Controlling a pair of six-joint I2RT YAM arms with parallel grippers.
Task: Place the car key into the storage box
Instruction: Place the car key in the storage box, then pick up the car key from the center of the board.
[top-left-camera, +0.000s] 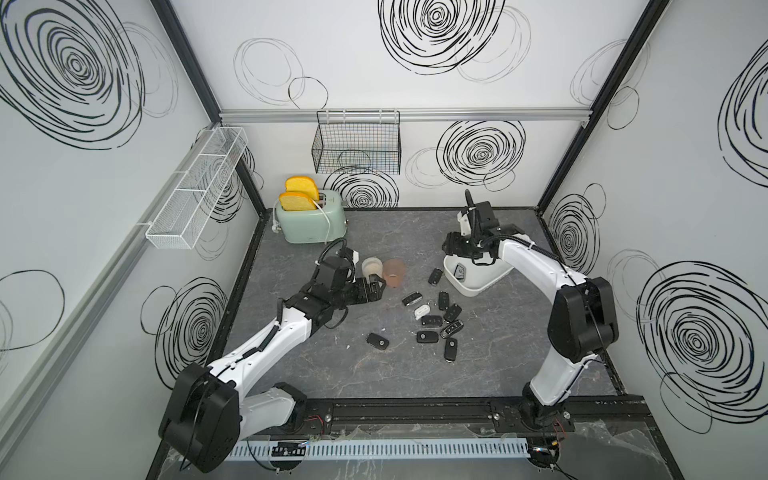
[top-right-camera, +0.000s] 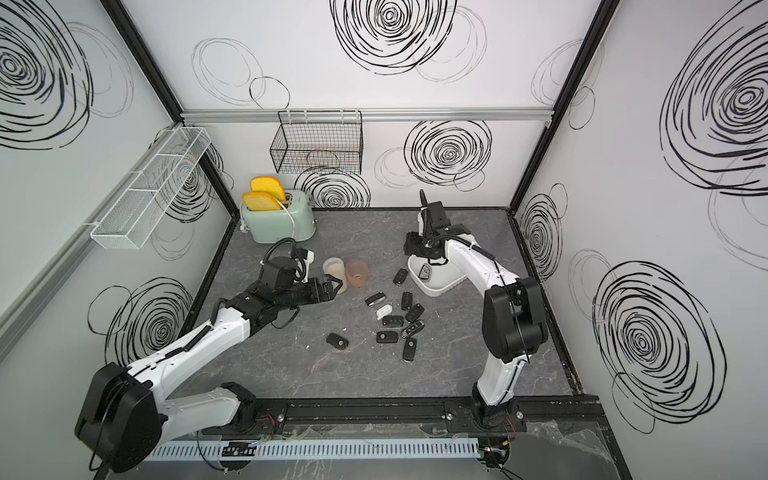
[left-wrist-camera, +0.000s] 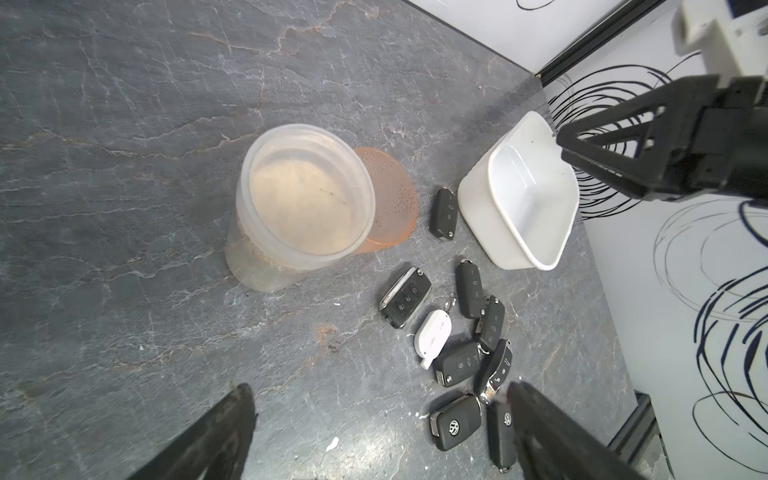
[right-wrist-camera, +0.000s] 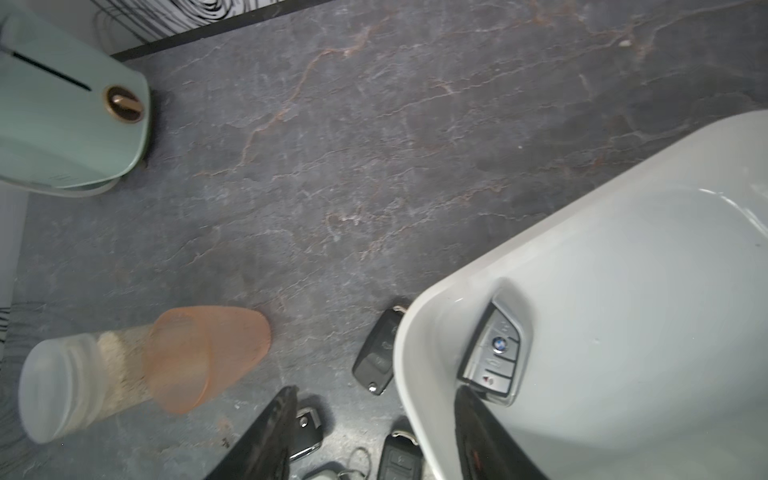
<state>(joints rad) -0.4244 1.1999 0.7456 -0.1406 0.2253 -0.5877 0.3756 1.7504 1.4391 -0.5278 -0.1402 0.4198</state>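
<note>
The white storage box (top-left-camera: 478, 286) (top-right-camera: 437, 287) stands at the right rear of the table. A silver-grey car key (top-left-camera: 459, 272) (top-right-camera: 424, 272) (right-wrist-camera: 494, 353) lies inside it against the near wall, free of the fingers. My right gripper (top-left-camera: 452, 252) (right-wrist-camera: 376, 392) hovers over that end of the box (right-wrist-camera: 623, 324), open, one finger inside the rim and one outside. Several black keys and a white one (top-left-camera: 436, 320) (left-wrist-camera: 457, 361) lie on the table in front of the box (left-wrist-camera: 528, 232). My left gripper (top-left-camera: 377, 286) (left-wrist-camera: 379, 386) is open and empty beside a clear jar.
A clear jar (top-left-camera: 371, 266) and an upright orange cup (top-left-camera: 395, 272) sit mid-table. A green toaster (top-left-camera: 309, 220) with two bread slices stands at the back left. A black wire basket (top-left-camera: 357, 141) and a white mesh rack (top-left-camera: 195, 191) hang on the walls.
</note>
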